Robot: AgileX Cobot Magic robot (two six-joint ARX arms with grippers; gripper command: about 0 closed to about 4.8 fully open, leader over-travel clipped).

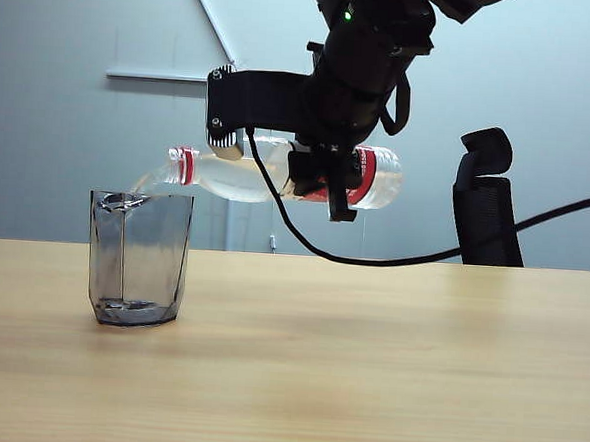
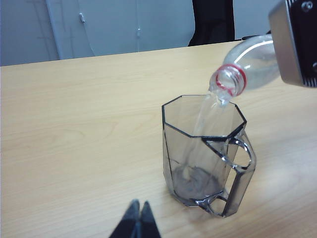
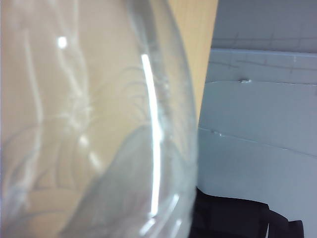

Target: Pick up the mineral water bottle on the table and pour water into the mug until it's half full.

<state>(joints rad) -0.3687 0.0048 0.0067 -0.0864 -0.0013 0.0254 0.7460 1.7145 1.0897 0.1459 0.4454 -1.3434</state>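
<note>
Exterior view looks level across the table (image 1: 366, 366); left wrist view looks down nearer; both share the mug (image 1: 138, 258).

You have a pale tan table (image 1: 366, 366) with faint wood grain running across it. At nine o'clock in the exterior view sits the mug (image 1: 138, 259), smoky grey and see-through, its rim edged darker and its facets showing as dark lines. Toward two o'clock from it, the mineral water bottle (image 1: 233, 175) is clear plastic with a red ring at the neck and a red-and-white label near its base. The water (image 2: 210, 111) leaving it is colourless. The right gripper (image 1: 322, 183) around the bottle is black; the left gripper (image 2: 138, 220) shows as dark fingertips at six o'clock in its own wrist view. Behind, the wall (image 1: 61, 117) is pale blue-grey and the chair (image 1: 486, 203) black.
</note>
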